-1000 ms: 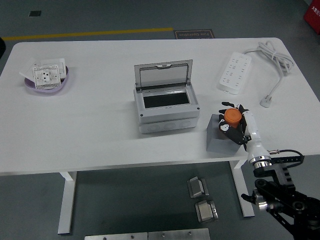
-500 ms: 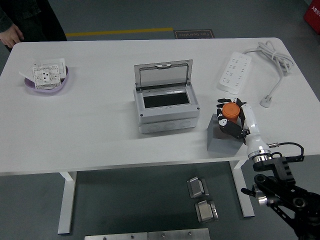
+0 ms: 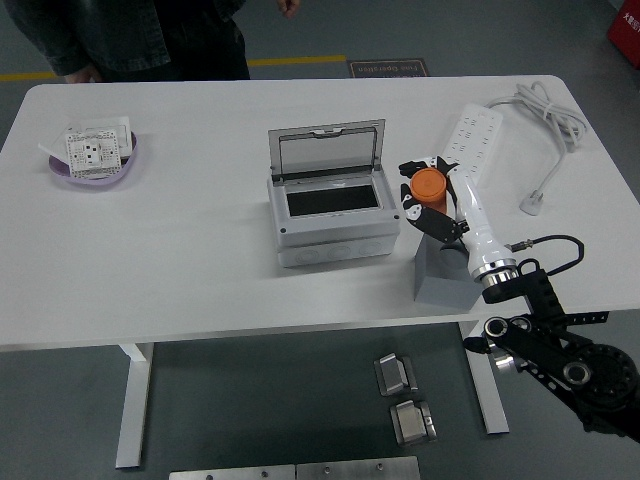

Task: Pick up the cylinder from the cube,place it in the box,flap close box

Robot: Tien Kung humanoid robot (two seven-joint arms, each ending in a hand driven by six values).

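Since a second ago the right hand [image 3: 432, 195] has lifted the orange cylinder [image 3: 430, 184] off the grey cube [image 3: 443, 276] and carried it up and left; it is now in the air just right of the open grey box [image 3: 331, 212], with a person [image 3: 130, 35] newly standing at the far edge. Fingers clamped round the cylinder, cube bare on top beneath the forearm. Box lid upright; purple dish of white parts [image 3: 93, 154] far left, power strip [image 3: 468, 144] far right.
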